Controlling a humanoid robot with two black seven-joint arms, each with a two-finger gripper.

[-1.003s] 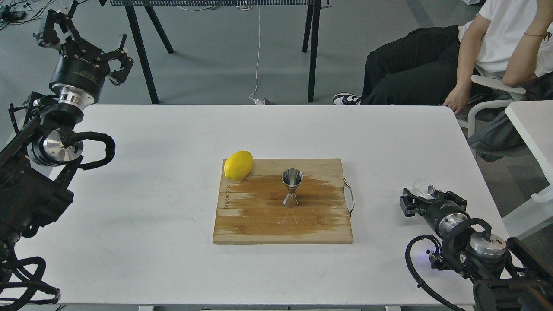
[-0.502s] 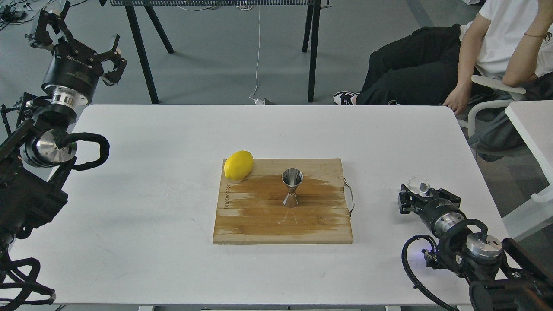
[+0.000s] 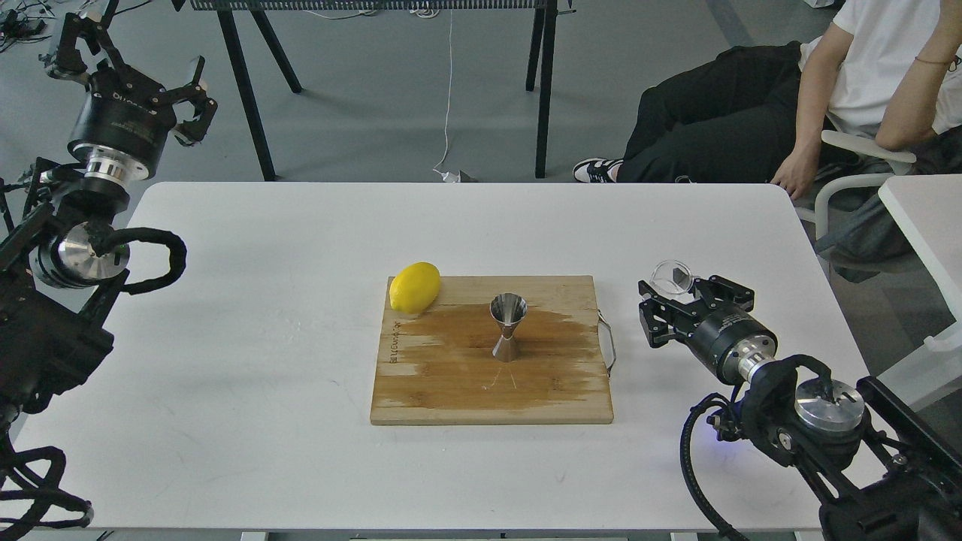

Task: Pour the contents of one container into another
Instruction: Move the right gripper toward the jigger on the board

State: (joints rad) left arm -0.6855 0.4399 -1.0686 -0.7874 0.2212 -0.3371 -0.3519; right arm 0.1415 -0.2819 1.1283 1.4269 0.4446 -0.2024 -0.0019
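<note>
So the big white rectangular table (image 3: 301, 300) takes up most of the view, and a rectangular bamboo cutting board (image 3: 451, 391) with a dark wet stain across its middle is laid near the centre of it. At the board's far left corner a yellow lemon (image 3: 415, 287) is parked, partly hanging over the edge. The shiny stainless-steel hourglass-shaped jigger (image 3: 508, 327) is stood upright in the middle of the stain, well apart from the lemon.

The small clear glass cup (image 3: 673, 276) is held up off the table to the right of the board, clamped between the jaws of the right gripper (image 3: 680, 297). Whether anything is inside can't be told, it's too see-through. The left gripper (image 3: 128, 68) is raised off beyond the table's far left corner with its fingers spread wide and nothing in them.

Judging by this, the carry toward the jigger is the step in hand. To be done well, the cup should probably be kept level until its lip is right above the jigger's top cone, then tipped slowly, since that mouth is narrow and the thing looks easily knocked over. The stained board suggests spills are easily made here.
</note>
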